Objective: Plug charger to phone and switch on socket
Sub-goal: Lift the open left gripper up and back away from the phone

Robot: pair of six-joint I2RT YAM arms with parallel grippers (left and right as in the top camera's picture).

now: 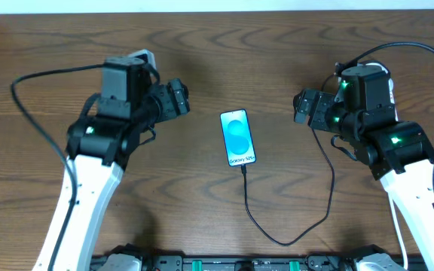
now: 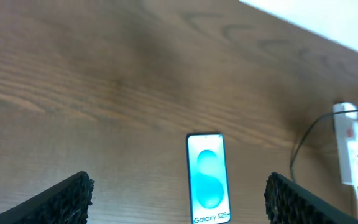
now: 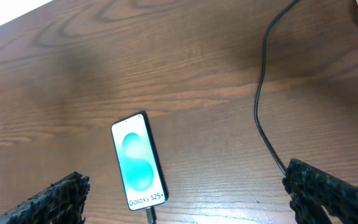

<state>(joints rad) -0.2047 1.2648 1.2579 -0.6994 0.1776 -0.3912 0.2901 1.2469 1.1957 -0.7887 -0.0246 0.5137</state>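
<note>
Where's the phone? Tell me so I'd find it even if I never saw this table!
Start with the big brown wooden table. Near its middle the phone lies flat, screen up, with the black charger cable meeting its near end. It is the only thing with a bright blue screen and small dark writing along the bottom.

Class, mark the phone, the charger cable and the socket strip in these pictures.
phone [image 1: 238, 138]: overhead view, middle of its screen.
charger cable [image 3: 257, 106]: right wrist view, midway along the black lead.
socket strip [image 2: 351, 149]: left wrist view, middle of its white body.
</note>
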